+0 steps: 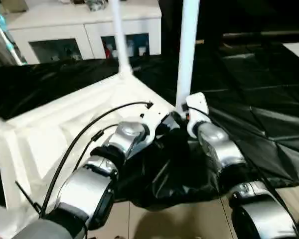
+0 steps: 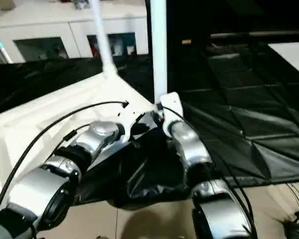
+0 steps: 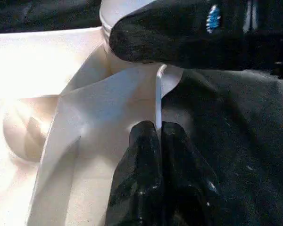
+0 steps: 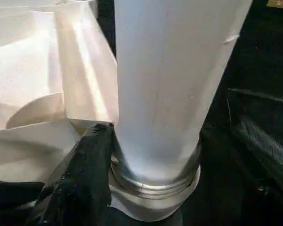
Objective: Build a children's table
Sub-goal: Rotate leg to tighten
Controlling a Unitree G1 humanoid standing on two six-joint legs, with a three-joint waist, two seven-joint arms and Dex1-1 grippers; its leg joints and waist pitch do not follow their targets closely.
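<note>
Rim of the white plastic rectangular top (image 3: 156,101) was pinched by the left hand (image 3: 159,134); the right hand (image 4: 114,136) clasped the long white tapered tube leg (image 4: 167,84), which should be kept upright while seated in its socket.

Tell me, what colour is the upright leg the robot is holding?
White; the leg shows best in the right wrist view.
</note>
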